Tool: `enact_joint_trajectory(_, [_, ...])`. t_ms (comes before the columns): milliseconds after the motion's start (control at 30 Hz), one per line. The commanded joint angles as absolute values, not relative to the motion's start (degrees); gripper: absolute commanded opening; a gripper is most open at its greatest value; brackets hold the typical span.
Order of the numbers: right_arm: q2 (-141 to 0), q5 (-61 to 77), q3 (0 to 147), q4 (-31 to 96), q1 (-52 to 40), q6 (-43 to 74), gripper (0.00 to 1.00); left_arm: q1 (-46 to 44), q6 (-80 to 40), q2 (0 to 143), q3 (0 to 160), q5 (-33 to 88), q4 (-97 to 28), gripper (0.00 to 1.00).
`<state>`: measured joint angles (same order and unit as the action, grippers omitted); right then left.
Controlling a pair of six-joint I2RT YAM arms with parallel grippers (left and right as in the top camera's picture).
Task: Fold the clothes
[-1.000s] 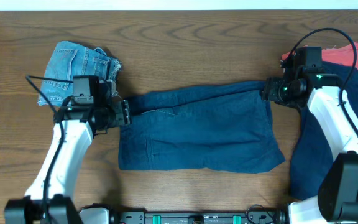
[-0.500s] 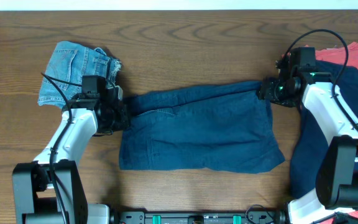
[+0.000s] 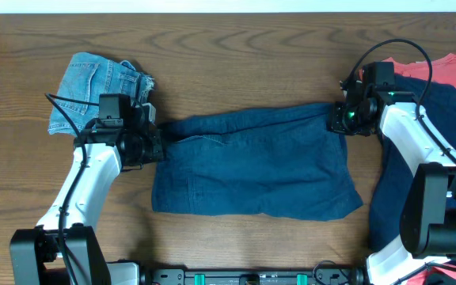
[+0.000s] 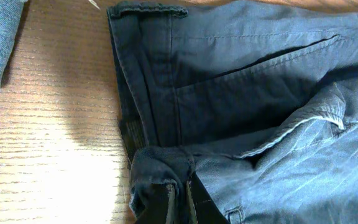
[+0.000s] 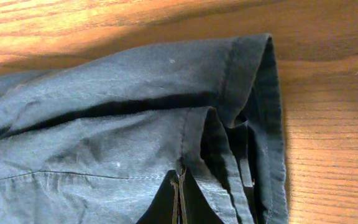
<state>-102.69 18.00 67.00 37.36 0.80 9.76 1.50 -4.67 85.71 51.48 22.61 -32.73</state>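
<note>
The clothes in play are wide navy-blue shorts (image 3: pixel 252 166) lying flat in the middle of the wooden table. My left gripper (image 3: pixel 158 144) is at their left edge. In the left wrist view its fingers (image 4: pixel 180 200) are shut on a bunched fold of the navy shorts (image 4: pixel 247 93). My right gripper (image 3: pixel 337 119) is at the shorts' upper right corner. In the right wrist view it (image 5: pixel 179 194) is shut on a thin layer of the shorts (image 5: pixel 104 124), beside the hemmed edge.
Light-blue denim shorts (image 3: pixel 93 89) lie folded at the back left, just behind the left arm. A coral-red shirt (image 3: pixel 442 67) and another navy garment (image 3: pixel 388 207) are heaped at the right edge, under the right arm. Bare wood (image 3: pixel 252 55) stretches behind the shorts.
Both grippers have closed on the shorts, the left first, then the right. The left arm has shifted slightly toward the shorts' edge, and the fabric there has bunched up.
</note>
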Motion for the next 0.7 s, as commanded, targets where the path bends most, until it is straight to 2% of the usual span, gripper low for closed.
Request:
enact_joint_trajectory(0, [-99.4, 20.0, 67.1, 37.5, 1.9, 8.9, 0.01, 1.8, -4.7, 84.4, 53.4, 23.4, -32.9, 0.06])
enact_joint_trajectory(133, [-95.7, 19.8, 67.1, 38.0, 2.3, 8.9, 0.01, 1.8, -4.7, 82.8, 53.4, 23.4, -32.9, 0.08])
enact_joint_trajectory(200, [-95.1, 19.8, 67.1, 38.3, 2.2, 8.9, 0.36, 1.8, -4.7, 82.3, 53.4, 23.4, -32.9, 0.13])
enact_joint_trajectory(233, [-95.2, 19.7, 67.1, 38.5, 2.0, 8.9, 0.46, 1.8, -4.7, 82.2, 53.4, 23.4, -32.9, 0.17])
enact_joint_trajectory(300, [-96.1, 18.1, 66.9, 38.6, 1.5, 8.9, 0.52, 1.8, -4.7, 82.3, 53.4, 23.4, -32.9, 0.24])
enact_joint_trajectory(433, [-100.0, 15.0, 66.6, 37.2, 0.9, 8.9, 0.53, 1.8, -4.7, 82.3, 53.4, 23.4, -32.8, 0.25])
enact_joint_trajectory(500, [-102.8, 14.1, 66.6, 36.1, 0.7, 8.9, 0.50, 1.8, -4.7, 82.3, 53.4, 23.4, -32.9, 0.30])
enact_joint_trajectory(667, [-106.7, 19.7, 66.6, 37.1, 0.8, 7.3, 0.31, 1.8, -4.7, 82.3, 53.3, 23.3, -34.2, 0.41])
